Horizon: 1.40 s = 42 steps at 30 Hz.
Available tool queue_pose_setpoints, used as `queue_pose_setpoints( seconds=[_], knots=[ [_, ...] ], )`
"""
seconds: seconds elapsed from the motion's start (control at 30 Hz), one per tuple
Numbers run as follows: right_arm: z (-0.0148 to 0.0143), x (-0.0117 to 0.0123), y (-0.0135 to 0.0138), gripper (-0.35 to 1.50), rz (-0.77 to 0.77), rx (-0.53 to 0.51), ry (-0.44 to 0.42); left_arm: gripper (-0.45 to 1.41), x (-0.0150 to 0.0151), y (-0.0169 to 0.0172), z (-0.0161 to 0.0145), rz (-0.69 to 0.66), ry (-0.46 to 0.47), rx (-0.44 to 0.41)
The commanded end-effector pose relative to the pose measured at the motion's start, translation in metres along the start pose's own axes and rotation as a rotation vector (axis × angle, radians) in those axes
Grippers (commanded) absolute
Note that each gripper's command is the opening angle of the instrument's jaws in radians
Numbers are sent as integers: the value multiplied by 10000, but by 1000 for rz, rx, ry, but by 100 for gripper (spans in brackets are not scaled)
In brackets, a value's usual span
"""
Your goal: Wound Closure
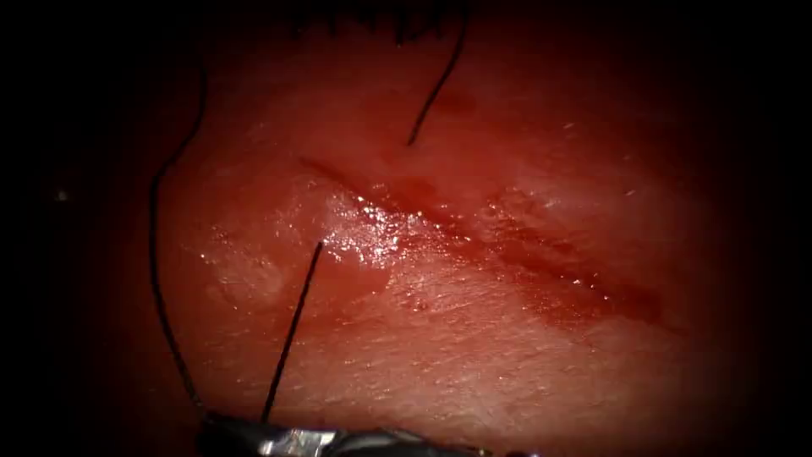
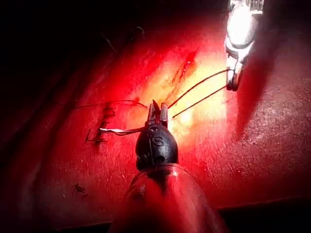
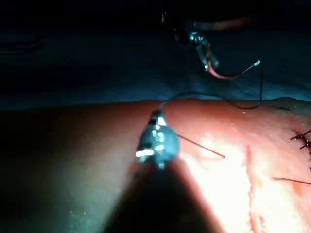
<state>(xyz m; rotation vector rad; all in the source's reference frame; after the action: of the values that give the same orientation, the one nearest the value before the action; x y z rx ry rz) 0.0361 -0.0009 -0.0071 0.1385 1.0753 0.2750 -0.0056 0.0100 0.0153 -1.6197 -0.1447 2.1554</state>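
The tissue carries a slanted cut with red fluid along it. The thread comes out of the tissue just left of the cut and runs straight down to my right tool at the near edge, whose jaws are shut on it. A second strand curves away from the same tool along the tissue's left side. My left tool holds the curved needle near one end, clear of the tissue. From the right wrist, the needle hangs from the left tool beyond the tissue's edge.
Finished dark stitches sit beyond the cut. A cut thread end lies on the tissue on the far side of the cut. Wet, glistening tissue borders the thread's exit point.
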Motion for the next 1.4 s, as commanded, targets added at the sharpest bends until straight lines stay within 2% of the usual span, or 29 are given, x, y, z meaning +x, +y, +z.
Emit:
queue_pose_setpoints(
  seconds=[0.03, 0.13, 0.17, 0.27, 0.3, 0.37, 0.67, 0.93, 1.2, 1.33, 1.37, 1.4],
  knots=[
    [3, 17, -16, -35, 3, 31, 18, -45, -4, 0, 7, 1, 1, -2],
    [1, 35, -21, -35, 9, 44, 26, -45, -4, 0, 7, 1, -2, -3],
    [1, 40, -18, -8, 9, 37, 36, -45, -4, 0, 7, 1, -2, -3],
    [3, 43, 0, 88, -1, -2, 92, -45, -4, 0, 7, 1, -2, -3],
    [3, 40, 7, 108, 2, -11, 103, -45, -4, 0, 7, 1, -2, -3],
    [5, 26, 28, 130, -5, -30, 115, -45, -4, 0, 7, 1, -2, -3],
    [15, -36, 79, 133, -49, -57, 100, -45, -4, 0, 6, -5, -2, -4],
    [35, -80, 100, 131, -74, -62, 66, -45, -5, 0, 7, -9, -1, -6],
    [76, -126, 116, 123, -104, -87, 17, -45, -6, 0, 7, -8, -3, -7],
    [84, -138, 124, 103, -109, -107, 10, -45, -6, 0, 7, -14, -4, -7],
    [84, -141, 124, 88, -111, -116, 7, -45, -6, 0, 7, -14, -4, -7],
    [83, -144, 124, 56, -115, -128, 7, -45, -6, 0, 7, -14, -4, -7]
  ],
)
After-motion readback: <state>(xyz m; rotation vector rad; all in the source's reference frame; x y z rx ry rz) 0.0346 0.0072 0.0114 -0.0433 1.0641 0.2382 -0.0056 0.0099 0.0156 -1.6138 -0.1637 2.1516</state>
